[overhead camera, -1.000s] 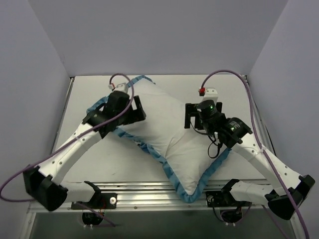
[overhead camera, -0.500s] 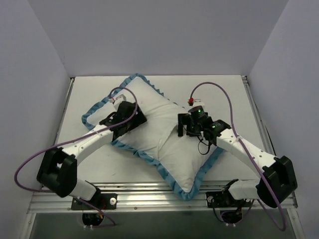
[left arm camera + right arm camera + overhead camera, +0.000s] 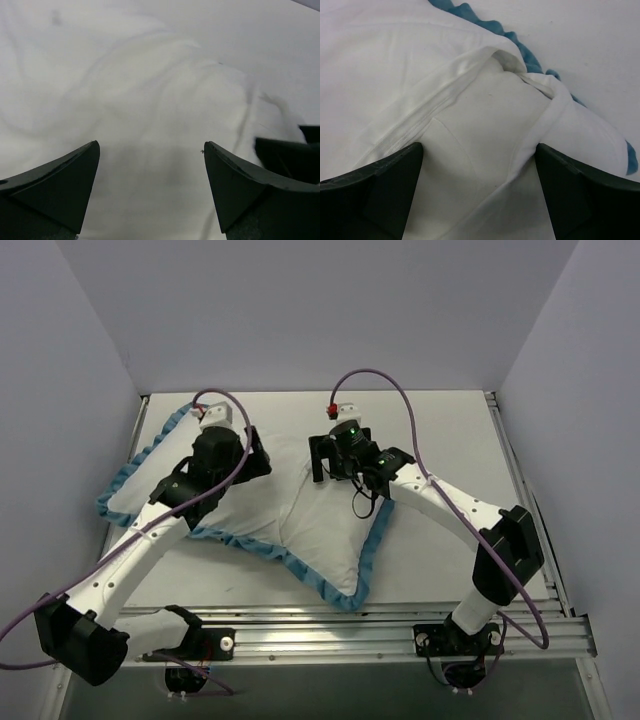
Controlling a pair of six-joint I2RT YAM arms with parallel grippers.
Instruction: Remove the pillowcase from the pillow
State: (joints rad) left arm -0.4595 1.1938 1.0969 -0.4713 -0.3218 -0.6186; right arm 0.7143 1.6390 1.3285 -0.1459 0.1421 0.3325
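Note:
The pillowcase [image 3: 300, 525] lies white side up, with its blue ruffled trim [image 3: 315, 577] around it and the pillow inside. My left gripper [image 3: 257, 454] is open just over its white fabric [image 3: 150, 90]. My right gripper [image 3: 319, 457] is open, close to the left one, over the back opening. In the right wrist view my open gripper [image 3: 480, 146] straddles the overlapping flaps of the pillowcase [image 3: 385, 60]. The plain white pillow [image 3: 485, 120] shows through the gap. In the left wrist view my open gripper [image 3: 150, 145] holds nothing.
Grey walls stand on the left, back and right of the white table [image 3: 450, 420]. A metal rail [image 3: 330, 625] runs along the near edge. The right gripper's finger [image 3: 295, 150] shows at the right edge of the left wrist view. Purple cables loop above both wrists.
The cased pillow has shifted and turned toward the left. Both grippers have moved left and farther back and now sit close together over its middle. Both stay open.

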